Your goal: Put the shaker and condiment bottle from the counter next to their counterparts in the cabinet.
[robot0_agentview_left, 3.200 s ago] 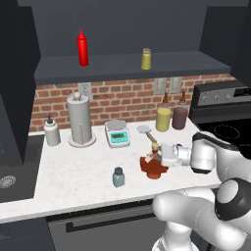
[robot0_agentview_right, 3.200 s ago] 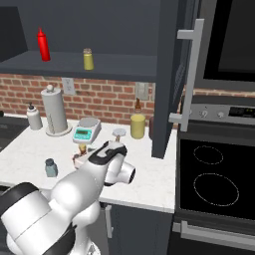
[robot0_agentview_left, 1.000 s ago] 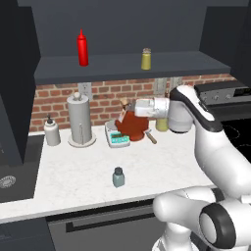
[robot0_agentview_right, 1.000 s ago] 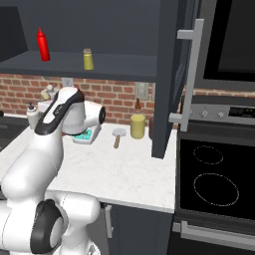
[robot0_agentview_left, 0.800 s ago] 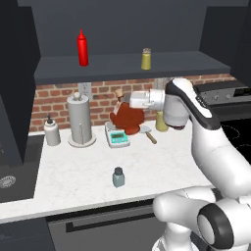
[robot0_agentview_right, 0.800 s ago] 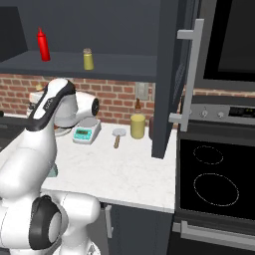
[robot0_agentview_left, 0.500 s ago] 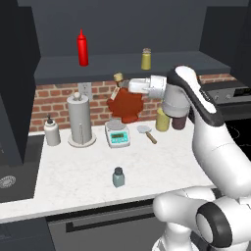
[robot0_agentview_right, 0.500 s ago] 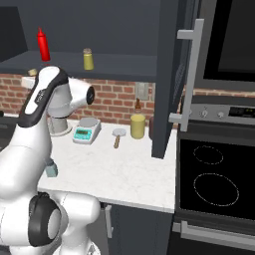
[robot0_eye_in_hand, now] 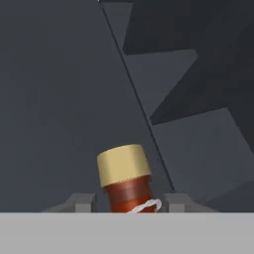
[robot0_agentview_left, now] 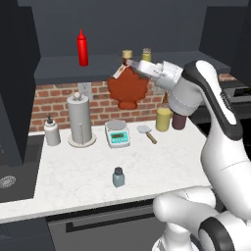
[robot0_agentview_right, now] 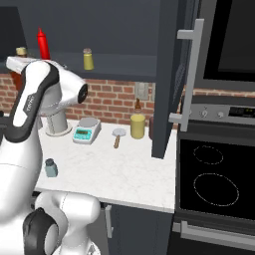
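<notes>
My gripper (robot0_agentview_left: 128, 64) is clamped on the neck of the condiment bottle (robot0_agentview_left: 128, 88); the bottle is off the counter (robot0_agentview_left: 83, 171), held in front of the cabinet (robot0_agentview_left: 59, 73) shelf edge, stopper at shelf level, wide foot hanging below w/ long axis roughly upright, slightly tilted. Red squeeze bottle (robot0_agentview_left: 83, 47) stands on that shelf well to the bottle's left, so I judge next move = lift, then go in & left; yellow-olive shaker (robot0_agentview_left: 146, 54) sits just right of my grip. Shaker (robot0_agentview_left: 118, 177) not yet moved, on counter below, in front of the scale (robot0_agentview_left: 118, 133).
</notes>
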